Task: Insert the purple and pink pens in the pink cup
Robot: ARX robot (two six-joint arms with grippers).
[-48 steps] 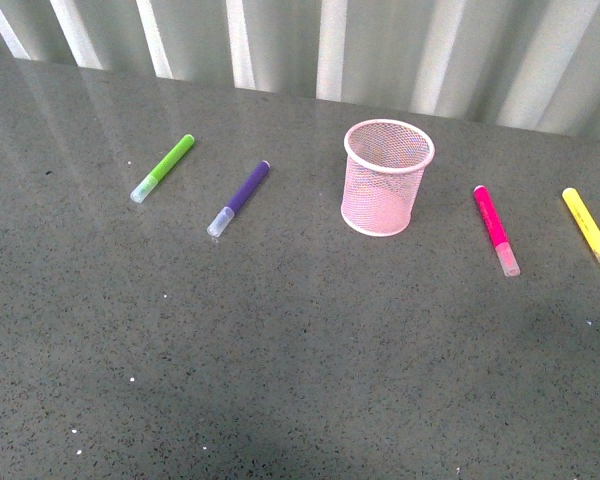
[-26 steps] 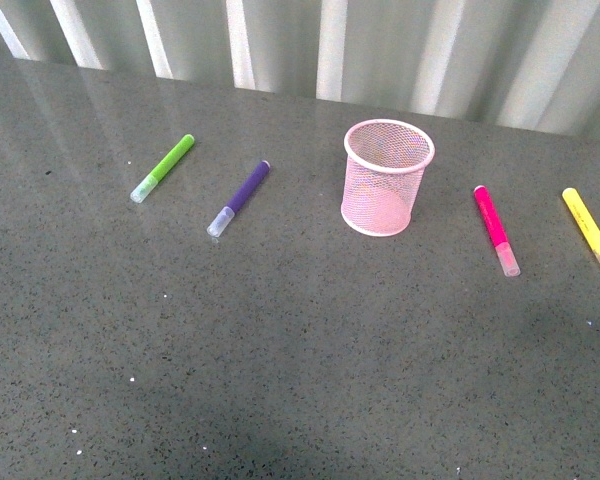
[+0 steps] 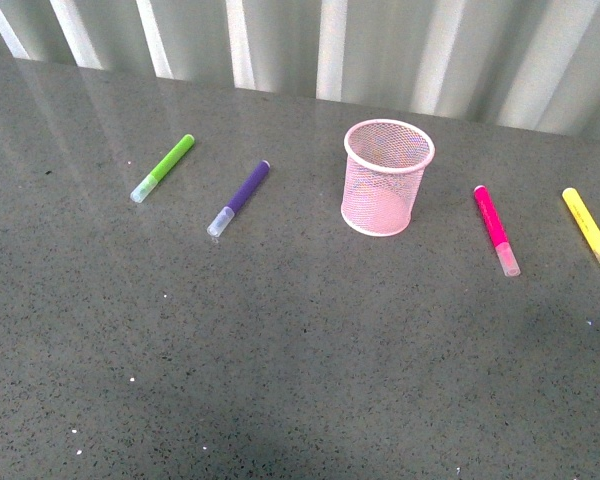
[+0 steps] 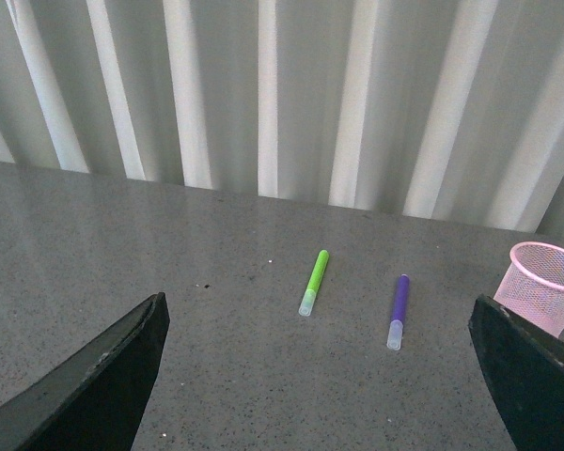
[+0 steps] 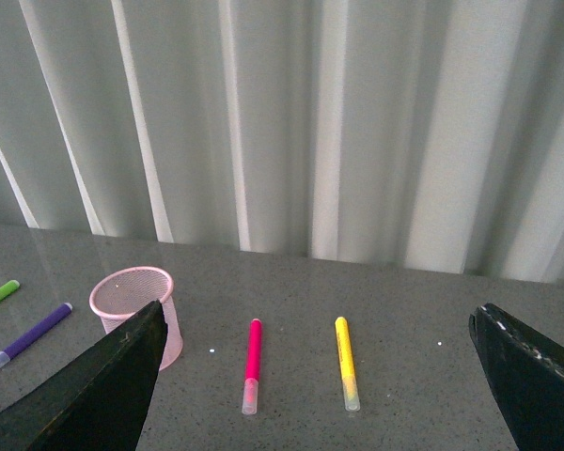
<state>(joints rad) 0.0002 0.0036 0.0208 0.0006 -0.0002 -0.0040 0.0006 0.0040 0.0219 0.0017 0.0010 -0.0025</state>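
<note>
The left fingers [image 4: 103, 381] are spread wide with nothing between them, and they hang above the desk [image 3: 300, 360] without touching it. Ahead of them, in the gap between the two tips, lies the purple pen [image 4: 397, 311], flat on the desk with its pale cap toward the fingers. The green marker [image 4: 313, 282] lies near it, parallel and on the far side from the pink cup [image 4: 545, 287], also cap toward the fingers. The cup stands upright out ahead of the finger on the robot's right.

The right fingers [image 5: 94, 385] are likewise released and hold nothing, clear of the desk. The finger on the robot's left partly covers the cup's near side in the right wrist view. Ahead, within the gap, the pink pen [image 5: 253, 365] lies flat and apart from the cup, cap pointing back at the fingers. The yellow marker [image 5: 346, 374] lies beside it, on the side away from the cup.

Both task pens are outside the cup, one to each side of it. Beyond everything, at the far edge of the desk, runs a pale ribbed wall [image 4: 263, 94]. Neither arm shows in the front view.
</note>
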